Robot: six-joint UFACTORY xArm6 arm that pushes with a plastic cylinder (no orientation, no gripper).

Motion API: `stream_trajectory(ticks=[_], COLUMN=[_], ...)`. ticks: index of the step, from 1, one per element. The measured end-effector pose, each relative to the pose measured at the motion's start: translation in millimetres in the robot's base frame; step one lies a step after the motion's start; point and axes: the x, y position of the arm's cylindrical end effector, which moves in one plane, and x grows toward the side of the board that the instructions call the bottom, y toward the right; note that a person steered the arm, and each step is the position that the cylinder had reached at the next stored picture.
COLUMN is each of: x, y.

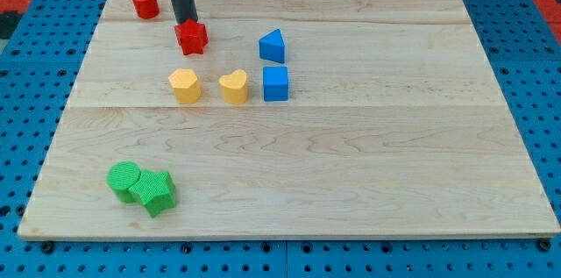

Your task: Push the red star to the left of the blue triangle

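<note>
Toward the view's top left of the desk (351, 164), the red star (191, 37) sits flat, a small bright-red block with blunt points. My tip (185, 21) touches its upper edge; this plain rod tool has nothing to open or close. The blue triangle (273, 46) lies well to the star's right, a red cylinder (145, 3) up-left.

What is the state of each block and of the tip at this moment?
Tip: down, touching red star's top side.
Red star: left of blue triangle, apart.
Red cylinder: alone, top left.
Blue cube: below triangle.
Yellow heart: beside cube.
Yellow block: upright.
Green blocks: touching.
</note>
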Motion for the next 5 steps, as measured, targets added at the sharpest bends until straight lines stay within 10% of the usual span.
stream_trajectory(ticks=[5], x=[87.3], y=[15.3])
